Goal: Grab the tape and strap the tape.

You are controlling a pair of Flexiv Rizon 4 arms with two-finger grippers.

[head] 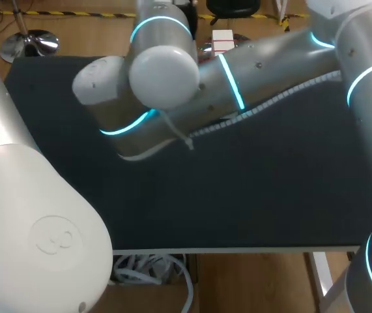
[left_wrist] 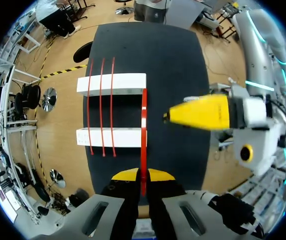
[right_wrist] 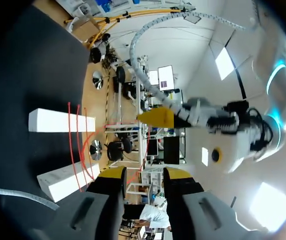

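Above the black surface (left_wrist: 178, 60), the left gripper (left_wrist: 143, 176) has its fingers pinched narrow on a thin red tape strip (left_wrist: 144, 130). The strip runs in a slack curve to the end of the far white rectangular block (left_wrist: 117, 84), beside three red strips (left_wrist: 101, 105) crossing both blocks. The right gripper (right_wrist: 144, 172) hangs nearby, fingers apart and empty. Pulling too hard could likely peel the strip's far end or drag the near white block (left_wrist: 110, 136). Slack could land the strip crooked or off the blocks' ends.

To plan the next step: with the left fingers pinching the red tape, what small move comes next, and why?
Probably lower the left fingers to lay the tape down: it runs past both bars, beside three strands already strapped.
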